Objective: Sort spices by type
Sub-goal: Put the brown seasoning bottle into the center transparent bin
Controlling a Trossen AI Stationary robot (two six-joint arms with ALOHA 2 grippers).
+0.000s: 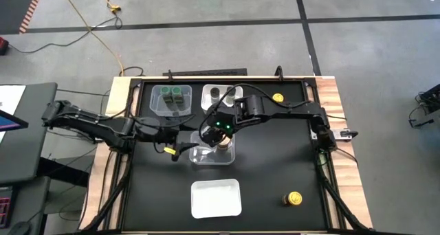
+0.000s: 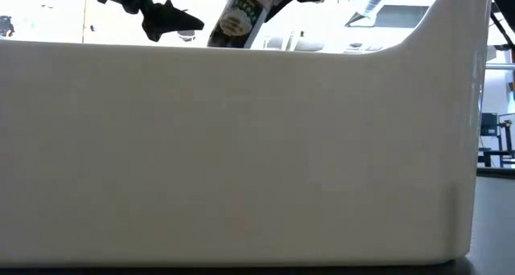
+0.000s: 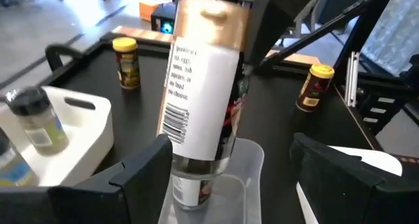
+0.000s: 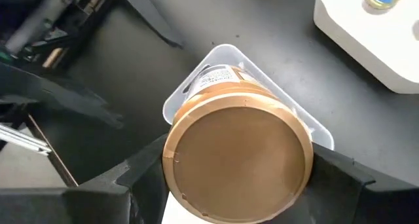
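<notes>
Right gripper (image 4: 236, 178) holds a tan-lidded jar (image 4: 239, 160) high above the clear tray (image 4: 222, 57)

Its fingers are clamped on the jar just under the lid, the jar tilted, its base over the tray directly below, where another jar (image 3: 190, 185) already seems to stand. Best to hold it steady until the left gripper closes on it, then release. The left gripper (image 3: 229, 168) moves in to take the jar, fingers apart and empty. Around them lies a black mat (image 1: 275, 187); two yellow-lidded jars (image 1: 294, 198) stand well off. Beyond the table, grey floor with a yellow cable (image 1: 89, 22).
</notes>
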